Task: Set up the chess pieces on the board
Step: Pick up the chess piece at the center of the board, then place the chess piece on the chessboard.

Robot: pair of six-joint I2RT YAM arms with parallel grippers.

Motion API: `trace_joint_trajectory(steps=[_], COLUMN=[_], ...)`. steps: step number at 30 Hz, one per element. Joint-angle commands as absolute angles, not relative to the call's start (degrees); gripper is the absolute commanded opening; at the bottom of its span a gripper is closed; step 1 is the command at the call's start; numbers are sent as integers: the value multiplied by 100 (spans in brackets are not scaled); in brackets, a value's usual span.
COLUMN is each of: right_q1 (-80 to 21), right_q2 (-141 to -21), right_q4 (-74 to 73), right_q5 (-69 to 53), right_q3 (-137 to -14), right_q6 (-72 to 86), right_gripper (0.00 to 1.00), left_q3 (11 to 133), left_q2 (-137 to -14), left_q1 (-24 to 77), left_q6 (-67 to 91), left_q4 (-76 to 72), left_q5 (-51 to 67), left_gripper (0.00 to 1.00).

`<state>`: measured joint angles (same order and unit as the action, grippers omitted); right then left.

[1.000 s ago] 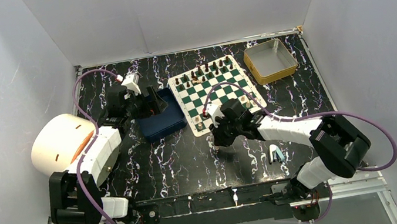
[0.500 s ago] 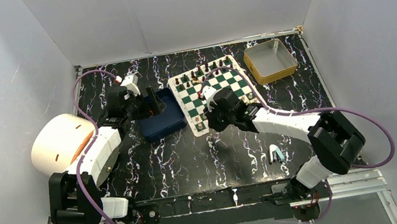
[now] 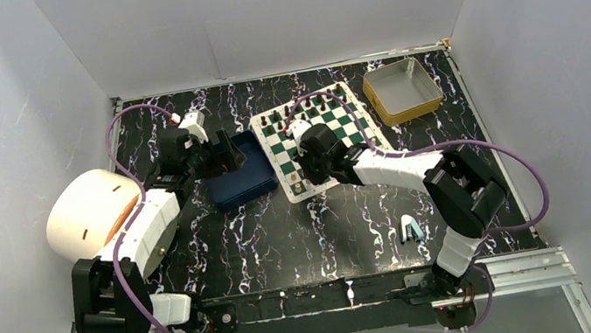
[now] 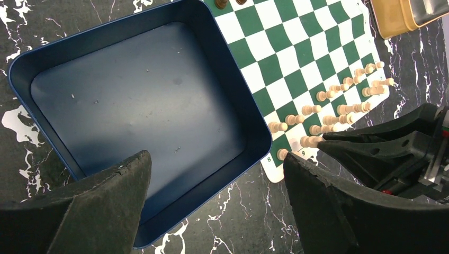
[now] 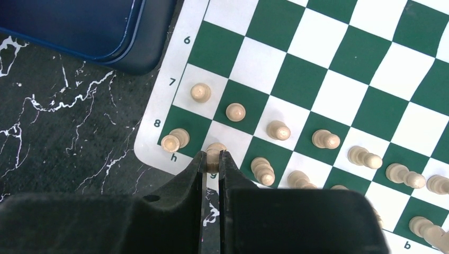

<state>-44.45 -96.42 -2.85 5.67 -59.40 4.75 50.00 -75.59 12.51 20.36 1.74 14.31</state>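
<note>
1. My right gripper (image 5: 213,161) is narrowed onto a cream piece (image 5: 215,150), pinched between both fingers.
2. The piece is at my fingertips, over the edge-row square just beside the corner piece (image 5: 174,140) on the board (image 5: 339,63).
3. Its long axis looks upright, head toward my camera and roughly along my fingers. I judge the move to be straight down, then release.
4. My left gripper (image 4: 214,159) gapes wide over the tray (image 4: 132,106), well apart.
</note>
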Motion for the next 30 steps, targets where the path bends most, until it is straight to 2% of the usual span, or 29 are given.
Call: trace_joint_trajectory(steps=[1, 12, 30], right_q1=[-4420, -4418, -4413], right_q2=[-9702, -9800, -10026], right_q4=[-86, 174, -229], right_q5=[715, 858, 823], right_q3=[-6242, -6173, -6319], right_q6=[585, 470, 691], right_gripper=[17, 20, 24], left_q3=[5089, 5062, 5070], left_q2=[-7293, -7302, -7234], left_q1=[1257, 1257, 1256], left_q6=[1951, 2002, 1995], left_q4=[202, 150, 176], left_q5=[1381, 1479, 1503], left_gripper=[92, 92, 91])
